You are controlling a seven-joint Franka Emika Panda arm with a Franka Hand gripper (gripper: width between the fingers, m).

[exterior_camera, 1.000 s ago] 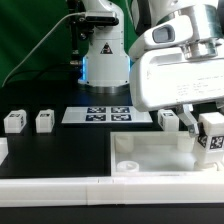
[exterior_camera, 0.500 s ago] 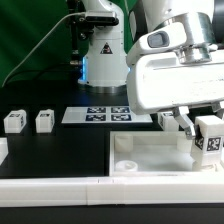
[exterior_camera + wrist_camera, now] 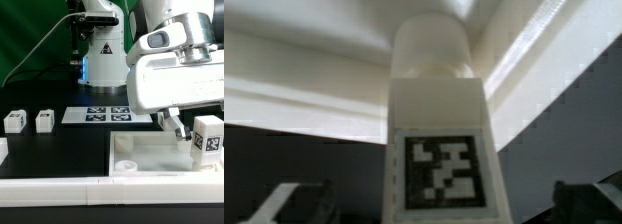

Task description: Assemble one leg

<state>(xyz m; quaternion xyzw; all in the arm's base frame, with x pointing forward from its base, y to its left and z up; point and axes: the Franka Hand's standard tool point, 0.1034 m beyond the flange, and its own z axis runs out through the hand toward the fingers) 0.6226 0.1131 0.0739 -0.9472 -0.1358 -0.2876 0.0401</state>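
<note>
Seeing the fingers [image 3: 295,203] spread. In the wrist view one tip sits on either side of the leg [image 3: 438,110], with a dark gap between each tip and the leg, so nothing is pinched. The leg runs straight down the middle between them, tag face toward the camera, rounded end pointing away. The white panel [image 3: 304,80] fills the upper part of the background behind it.

Exterior view: the leg [image 3: 208,140] is upright at that view's right edge, tag facing the camera, over the right end of the panel [image 3: 150,150]. Its base meets the panel top there. Can't tell whether it is seated in a socket, since that corner is hidden. One dark finger [image 3: 175,128] hangs near the leg on the exterior view's left, with a visible gap between them. The other finger can't be made out. The arm [image 3: 175,85] housing sits directly above and blocks most of the right half.

The panel lies flat on the black surface [image 3: 60,150], with one round socket [image 3: 127,165] showing at its near corner on the exterior view's left.

Spare leg [image 3: 13,121] and second spare leg [image 3: 44,121] stand side by side on the surface toward the exterior view's left, well apart from the panel. The marker board [image 3: 105,115] lies flat behind the panel, in front of the robot base [image 3: 105,55].
</note>
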